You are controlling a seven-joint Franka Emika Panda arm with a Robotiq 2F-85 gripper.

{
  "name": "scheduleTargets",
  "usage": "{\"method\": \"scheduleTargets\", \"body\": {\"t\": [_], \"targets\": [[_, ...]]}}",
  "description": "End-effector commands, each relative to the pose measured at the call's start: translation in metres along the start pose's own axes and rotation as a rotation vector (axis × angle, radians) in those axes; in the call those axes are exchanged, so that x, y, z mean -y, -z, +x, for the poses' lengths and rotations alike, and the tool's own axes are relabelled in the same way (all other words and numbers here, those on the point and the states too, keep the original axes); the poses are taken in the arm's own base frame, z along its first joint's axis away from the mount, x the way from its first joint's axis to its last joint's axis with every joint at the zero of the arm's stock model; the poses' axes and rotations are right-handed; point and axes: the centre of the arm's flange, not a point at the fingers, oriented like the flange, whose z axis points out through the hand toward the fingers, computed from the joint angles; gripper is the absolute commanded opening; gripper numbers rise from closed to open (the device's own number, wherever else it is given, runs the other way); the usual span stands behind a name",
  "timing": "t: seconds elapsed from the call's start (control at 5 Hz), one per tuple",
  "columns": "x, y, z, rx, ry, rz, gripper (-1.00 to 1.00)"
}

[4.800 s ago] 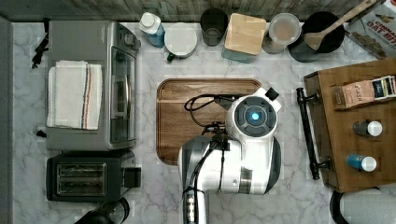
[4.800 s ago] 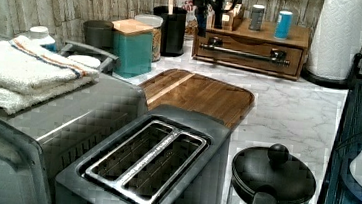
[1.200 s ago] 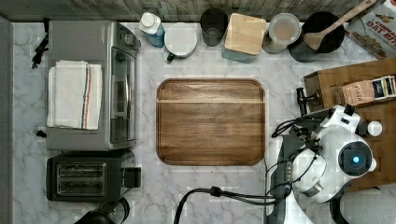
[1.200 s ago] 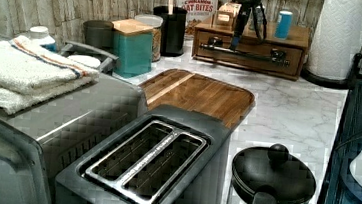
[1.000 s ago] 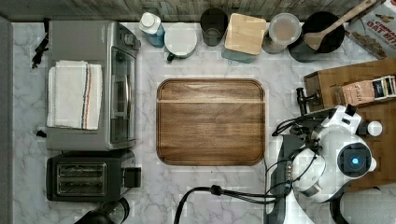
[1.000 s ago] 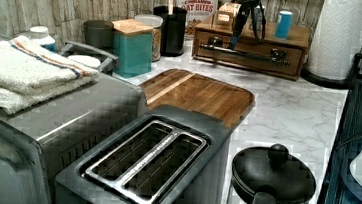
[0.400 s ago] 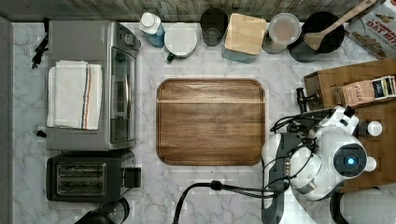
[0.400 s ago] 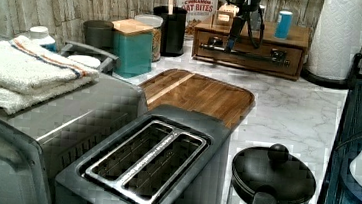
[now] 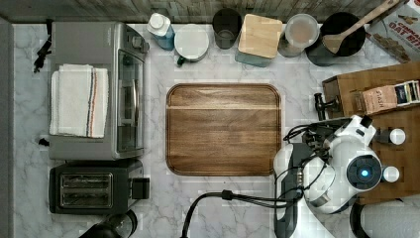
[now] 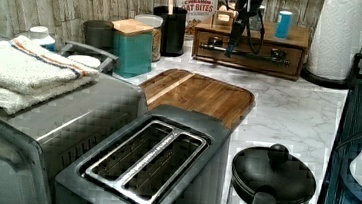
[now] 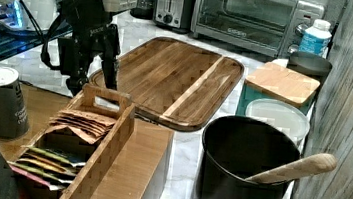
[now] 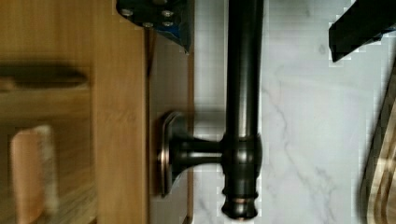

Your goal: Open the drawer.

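- While the gripper (image 12: 261,18) hangs over the bar handle (image 12: 243,107), its two fingers stand wide apart, one on each side of the handle, not touching.
- The drawer (image 10: 249,51) sits beside the cutting board (image 9: 223,129), under the wooden cabinet top (image 9: 401,148).

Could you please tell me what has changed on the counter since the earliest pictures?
The arm left the spot above the cutting board and moved to the top view's right, bringing the gripper down at the drawer handle, fingers either side of the bar. The drawer looks shut as before; the board, toaster and jars stayed put.
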Motion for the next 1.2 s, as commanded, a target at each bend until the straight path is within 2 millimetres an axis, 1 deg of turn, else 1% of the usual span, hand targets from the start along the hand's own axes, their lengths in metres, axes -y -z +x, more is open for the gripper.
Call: {"method": "scheduleTargets", "body": {"t": [0.2,0.4,0.6,0.8,1.0,1.2], "targets": [[0.029,-0.023,-0.008,0.059,0.001,0.029,1.00],[0.029,-0.023,-0.008,0.062,0.023,0.032,1.00],[0.031,-0.015,0.000,0.105,0.090,0.091,1.00],[0.033,-0.016,0.014,0.164,0.153,0.235,1.00],[0.057,-0.016,0.017,0.160,0.129,0.280,1.00],[0.101,-0.009,0.013,0.151,0.098,0.289,1.00]]}}
